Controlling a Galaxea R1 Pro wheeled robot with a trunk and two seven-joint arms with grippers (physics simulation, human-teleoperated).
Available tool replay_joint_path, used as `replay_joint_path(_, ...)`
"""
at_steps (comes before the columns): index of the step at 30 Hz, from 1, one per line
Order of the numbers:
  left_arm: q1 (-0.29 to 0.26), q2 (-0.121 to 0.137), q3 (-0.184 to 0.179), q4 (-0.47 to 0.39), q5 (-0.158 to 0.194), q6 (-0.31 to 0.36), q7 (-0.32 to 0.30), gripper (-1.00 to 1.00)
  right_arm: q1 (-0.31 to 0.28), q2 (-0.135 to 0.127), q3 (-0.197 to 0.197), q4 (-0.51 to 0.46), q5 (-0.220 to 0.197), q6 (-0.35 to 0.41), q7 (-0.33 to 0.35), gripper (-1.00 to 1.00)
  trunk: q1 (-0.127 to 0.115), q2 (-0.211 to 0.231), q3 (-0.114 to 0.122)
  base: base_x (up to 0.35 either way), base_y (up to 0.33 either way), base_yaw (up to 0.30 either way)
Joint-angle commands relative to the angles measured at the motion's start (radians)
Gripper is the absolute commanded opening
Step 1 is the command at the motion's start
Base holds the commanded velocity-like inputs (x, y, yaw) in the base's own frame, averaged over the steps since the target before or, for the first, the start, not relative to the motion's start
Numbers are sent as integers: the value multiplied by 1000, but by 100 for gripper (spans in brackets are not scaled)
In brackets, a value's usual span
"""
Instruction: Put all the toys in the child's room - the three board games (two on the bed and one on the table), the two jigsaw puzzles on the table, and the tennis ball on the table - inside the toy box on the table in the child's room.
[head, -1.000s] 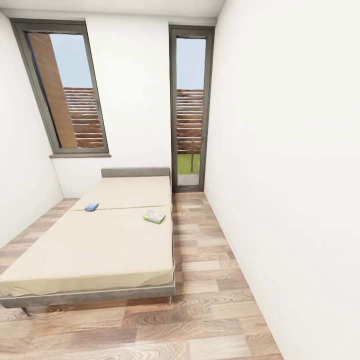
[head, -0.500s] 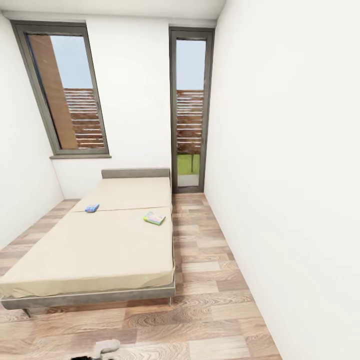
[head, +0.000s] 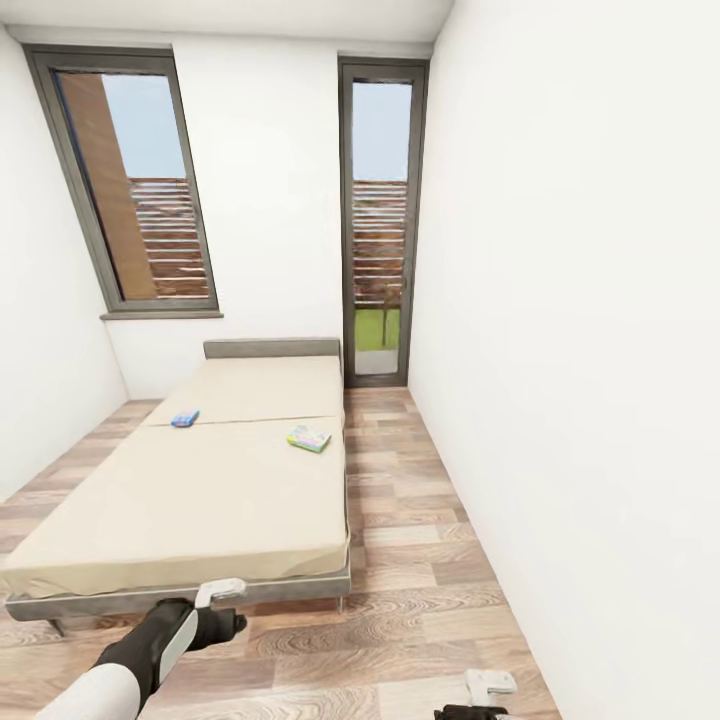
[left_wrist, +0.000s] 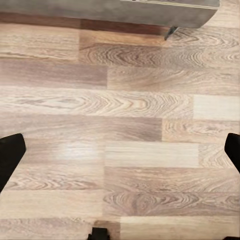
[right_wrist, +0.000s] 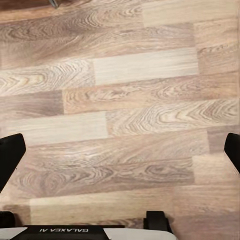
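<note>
The robot faces the foot of the bed (head: 190, 500) in the child's room, and two board games lie on its cream cover: the blue board game (head: 184, 419) far up near the left edge, and the green-white board game (head: 308, 438) nearer the right edge, roughly mid-length. Both lie flat. The green-white one sits skewed, its long axis running from upper left to lower right across the bed; the blue one looks to run nearly crosswise (too small to be sure).

The left claw (head: 222, 592) hangs just before the bed's foot rail, the right claw (head: 488, 686) low over the floor (head: 420, 600). In each wrist view the dark fingertips stand at the far edges with bare planks between — both claws are spread wide and hold nothing.

My judgement: neither game is within reach from here. Best to roll up the aisle along the bed's right side, stop beside the green-white game, and close across its short width — not its length.
</note>
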Motion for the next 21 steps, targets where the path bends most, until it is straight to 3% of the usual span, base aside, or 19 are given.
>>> replay_joint_path(1, -1, 4, 5, -5, 10, 13, -1, 100, -4, 0, -1, -15, -2, 7, -3, 100, -4, 6, 2, 0, 0, 0)
replay_joint_path(10, -1, 14, 7, -49, 11, 54, -4, 100, -43, 1, -1, -40, -4, 51, -4, 100, -38, 69, 31, 0, 0, 88)
replay_joint_path(21, 0, 10, 3, -88, 11, 92, -7, 100, -47, -2, -17, -40, -5, 53, -4, 100, -38, 69, 32, 0, 0, 274)
